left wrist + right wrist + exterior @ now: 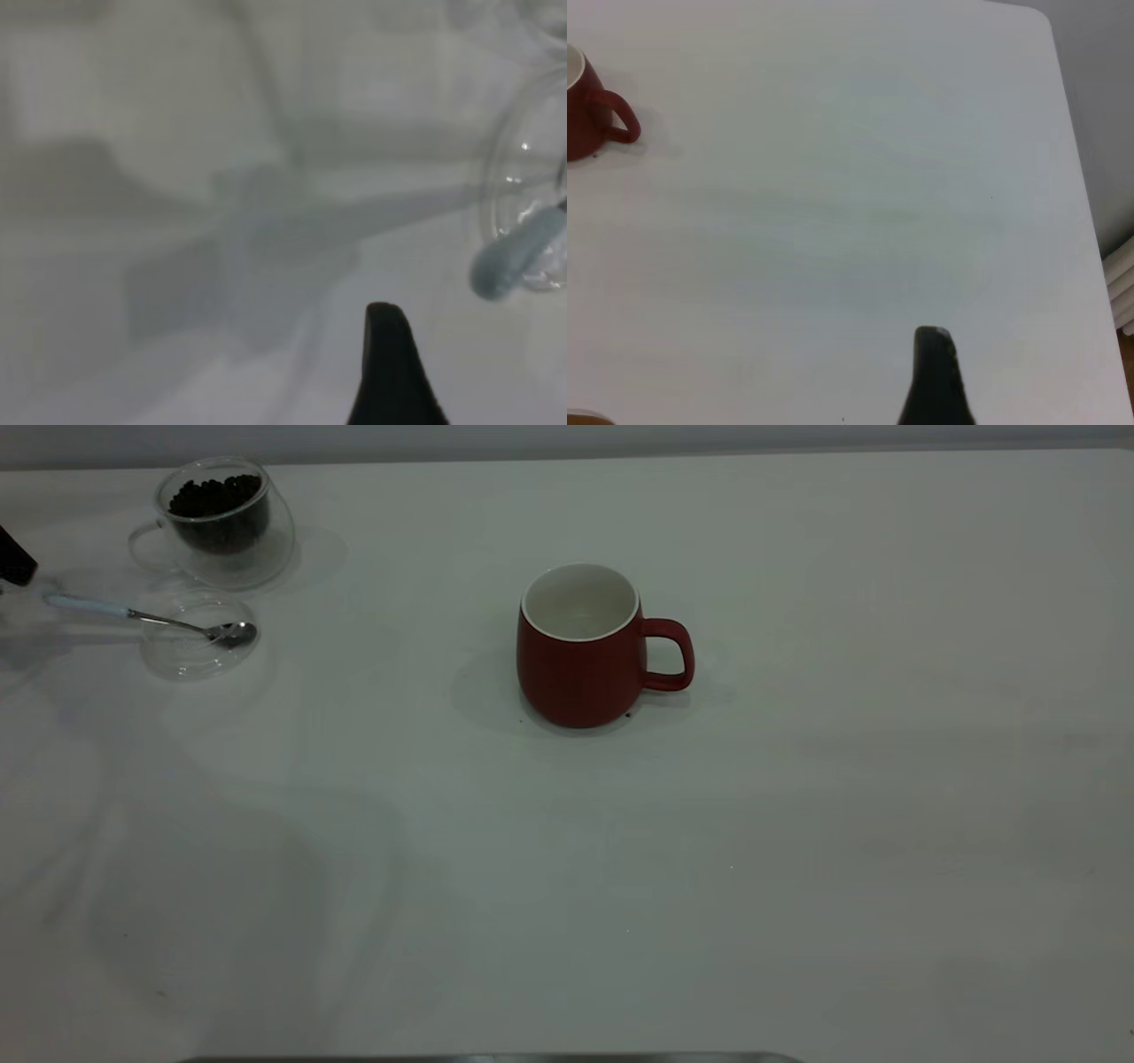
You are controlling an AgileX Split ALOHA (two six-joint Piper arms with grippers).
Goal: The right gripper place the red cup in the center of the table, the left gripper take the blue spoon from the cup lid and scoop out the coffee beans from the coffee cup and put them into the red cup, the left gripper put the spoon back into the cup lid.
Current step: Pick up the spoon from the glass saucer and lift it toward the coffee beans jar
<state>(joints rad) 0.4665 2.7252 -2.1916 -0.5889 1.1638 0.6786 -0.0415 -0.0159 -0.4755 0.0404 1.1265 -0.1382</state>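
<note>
The red cup stands upright at the middle of the table, handle to the right, its white inside empty. It also shows far off as the red cup in the right wrist view. At the back left the coffee cup holds coffee beans. In front of it lies the cup lid, and the blue spoon rests with its bowl in the lid and its handle pointing left. My left gripper hangs at the left edge, just beyond the handle tip. One finger shows, with bare table on both sides. Of my right gripper only one finger shows, far right of the cup.
The table's right edge runs close to the right arm, with a white ribbed object beyond it. A dark strip lies along the near edge of the exterior view.
</note>
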